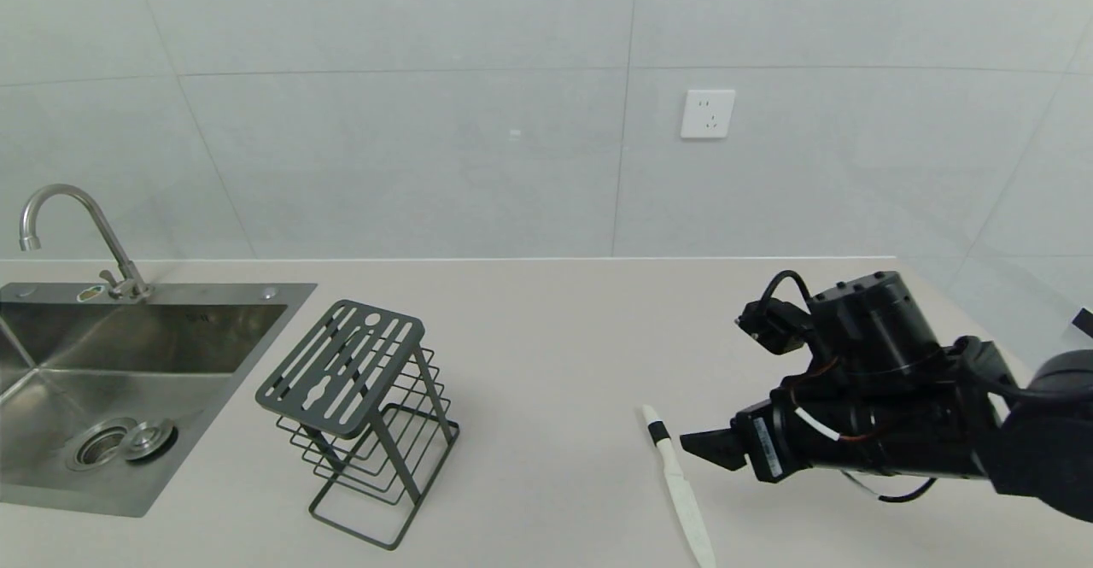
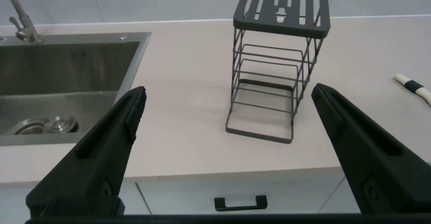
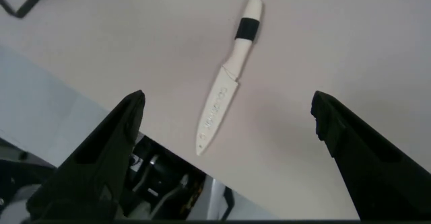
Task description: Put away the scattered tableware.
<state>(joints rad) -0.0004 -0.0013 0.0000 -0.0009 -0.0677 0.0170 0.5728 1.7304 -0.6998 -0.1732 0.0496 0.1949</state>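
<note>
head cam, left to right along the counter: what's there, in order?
sink → rack → knife → right gripper, jaws open beside the knife. The faucet is left out because it sits over the sink's span.

No text is legible: faint print along the blade of the white knife (image 3: pixel 217 109), a small sticker (image 1: pixel 88 294) on the sink (image 1: pixel 213 292) rim and what may be a stamp on its back wall are too small to read.
</note>
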